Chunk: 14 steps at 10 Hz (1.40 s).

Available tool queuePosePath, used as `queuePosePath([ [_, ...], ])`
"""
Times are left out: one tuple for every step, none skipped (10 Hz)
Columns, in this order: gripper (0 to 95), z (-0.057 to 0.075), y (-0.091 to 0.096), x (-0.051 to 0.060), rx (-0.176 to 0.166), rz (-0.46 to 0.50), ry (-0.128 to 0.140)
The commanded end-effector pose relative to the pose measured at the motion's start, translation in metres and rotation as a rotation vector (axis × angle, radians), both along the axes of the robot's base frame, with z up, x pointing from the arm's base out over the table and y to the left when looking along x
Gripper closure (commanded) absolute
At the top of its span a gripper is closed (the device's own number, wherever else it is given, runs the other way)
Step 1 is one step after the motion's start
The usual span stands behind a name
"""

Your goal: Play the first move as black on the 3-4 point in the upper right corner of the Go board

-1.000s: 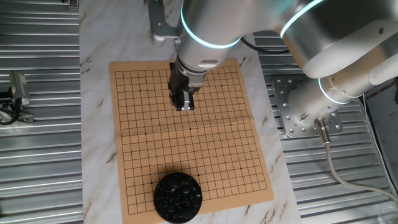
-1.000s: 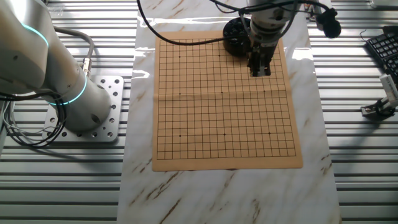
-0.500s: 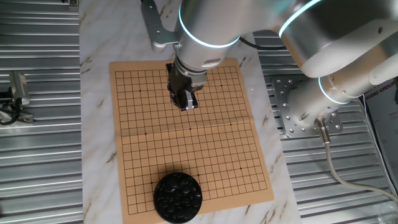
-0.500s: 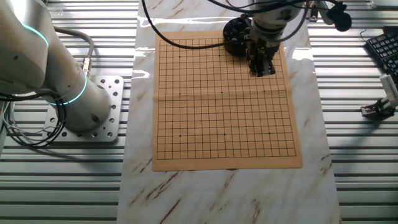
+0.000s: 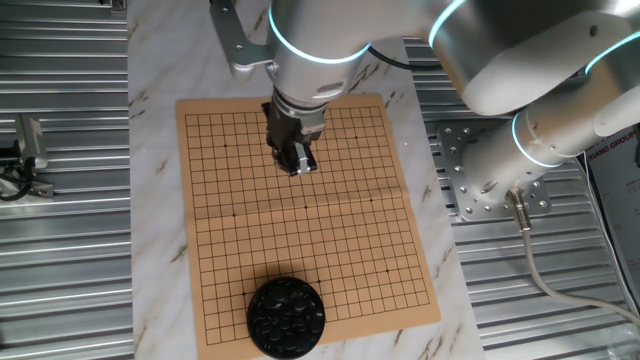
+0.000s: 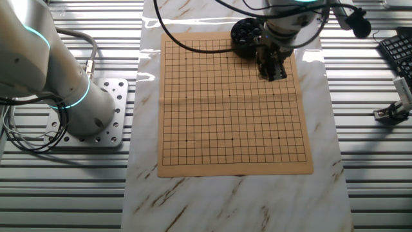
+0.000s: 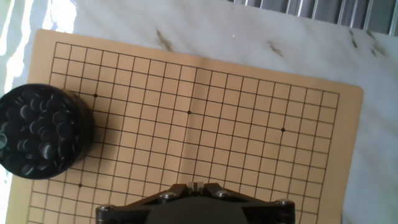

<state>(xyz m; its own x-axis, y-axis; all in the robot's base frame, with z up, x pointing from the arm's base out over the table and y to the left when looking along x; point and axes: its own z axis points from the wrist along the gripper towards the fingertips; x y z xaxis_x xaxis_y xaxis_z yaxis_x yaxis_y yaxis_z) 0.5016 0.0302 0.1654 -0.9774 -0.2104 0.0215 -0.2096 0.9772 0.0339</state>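
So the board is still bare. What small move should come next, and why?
Probably shift the gripper sideways over the bowl and open the jaws above the black stones. The jaws look shut with no stone showing between them, and the Go board carries no stone, so a stone likely has to be picked up first.

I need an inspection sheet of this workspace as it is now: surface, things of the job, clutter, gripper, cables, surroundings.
Surface: marble-patterned sheet on a ribbed metal table; Go board lies flat, no stone on its grid.
Job's things: round black bowl of black stones sits on a board edge.
Clutter: nothing seen on the board.
Gripper: gripper above the board, fingers close together; held stone cannot be told.
Cables: black cables above the board; grey cable at the arm's base.
Surroundings: keyboard, small metal part.
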Motion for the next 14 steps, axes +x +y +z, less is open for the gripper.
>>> queuePosePath([
  [95.0,-0.0003,0.0000,-0.0004,-0.012,-0.002,0.002],
  [95.0,-0.0003,0.0000,-0.0004,-0.016,-0.007,0.010],
  [95.0,-0.0003,0.0000,-0.0004,-0.023,-0.013,0.017],
  [95.0,-0.0003,0.0000,-0.0004,-0.021,-0.012,0.016],
  [95.0,-0.0003,0.0000,-0.0004,-0.020,-0.016,0.014],
  [95.0,-0.0003,0.0000,-0.0004,-0.021,-0.022,0.012],
  [95.0,-0.0003,0.0000,-0.0004,-0.025,-0.026,0.012],
  [95.0,-0.0003,0.0000,-0.0004,-0.031,-0.031,0.013],
  [95.0,-0.0003,0.0000,-0.0004,-0.028,-0.043,0.014],
  [95.0,-0.0002,0.0000,-0.0005,-0.031,-0.047,0.012],
  [95.0,0.0001,0.0001,-0.0008,-0.029,-0.073,0.012],
  [95.0,0.0001,-0.0001,-0.0015,-0.025,-0.092,0.012],
  [95.0,0.0006,-0.0001,-0.0029,-0.024,-0.116,0.011],
  [95.0,0.0007,-0.0005,-0.0043,-0.025,-0.135,-0.002],
])
